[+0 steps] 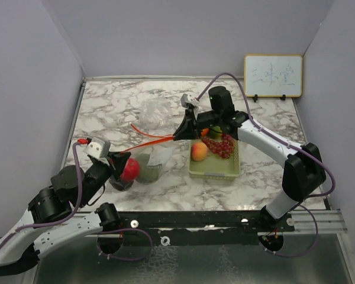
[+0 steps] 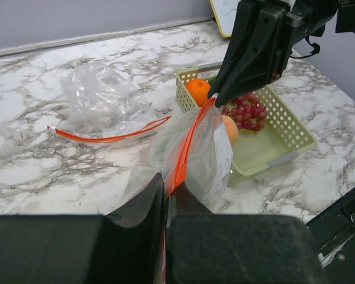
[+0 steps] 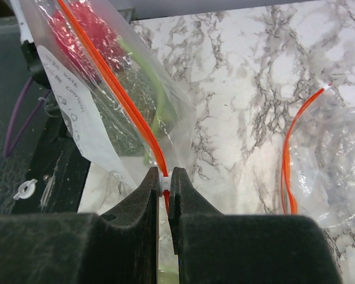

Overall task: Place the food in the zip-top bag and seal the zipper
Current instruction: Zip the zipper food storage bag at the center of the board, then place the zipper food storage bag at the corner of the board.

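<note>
A clear zip-top bag point(image 1: 160, 157) with an orange zipper point(image 1: 151, 144) is stretched between my two grippers. Inside it lie a red fruit point(image 1: 130, 168) and the grey-green melon point(image 1: 147, 173). My left gripper point(image 1: 114, 165) is shut on the bag's near zipper end point(image 2: 180, 165). My right gripper point(image 1: 180, 135) is shut on the white zipper slider point(image 3: 164, 177) at the far end. In the right wrist view the red fruit point(image 3: 77, 29) and the melon point(image 3: 115, 118) show through the bag. An orange-peach fruit point(image 1: 199, 151), an orange point(image 1: 205, 131) and red grapes point(image 1: 222, 145) lie in the tray.
The pale green perforated tray point(image 1: 216, 171) sits right of centre, just under the right gripper. A second, empty clear bag point(image 1: 154, 112) with an orange zipper lies behind the stretched bag. A small whiteboard point(image 1: 273, 76) stands at the back right. Grey walls close in the marble table.
</note>
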`<action>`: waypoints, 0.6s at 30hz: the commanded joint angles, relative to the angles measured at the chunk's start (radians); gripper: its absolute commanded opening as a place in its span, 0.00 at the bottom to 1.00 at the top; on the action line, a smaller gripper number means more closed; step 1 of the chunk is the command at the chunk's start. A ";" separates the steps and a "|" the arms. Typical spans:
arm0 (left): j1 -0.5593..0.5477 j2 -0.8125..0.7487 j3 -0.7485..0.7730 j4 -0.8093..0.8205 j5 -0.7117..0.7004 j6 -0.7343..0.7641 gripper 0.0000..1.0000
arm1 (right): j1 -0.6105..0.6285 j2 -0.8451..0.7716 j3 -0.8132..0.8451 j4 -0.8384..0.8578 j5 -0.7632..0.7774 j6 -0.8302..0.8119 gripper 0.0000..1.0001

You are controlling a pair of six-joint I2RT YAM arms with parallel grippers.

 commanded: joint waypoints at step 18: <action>-0.002 -0.044 -0.063 0.409 -0.578 0.083 0.00 | -0.024 0.118 0.231 0.100 0.467 0.396 0.94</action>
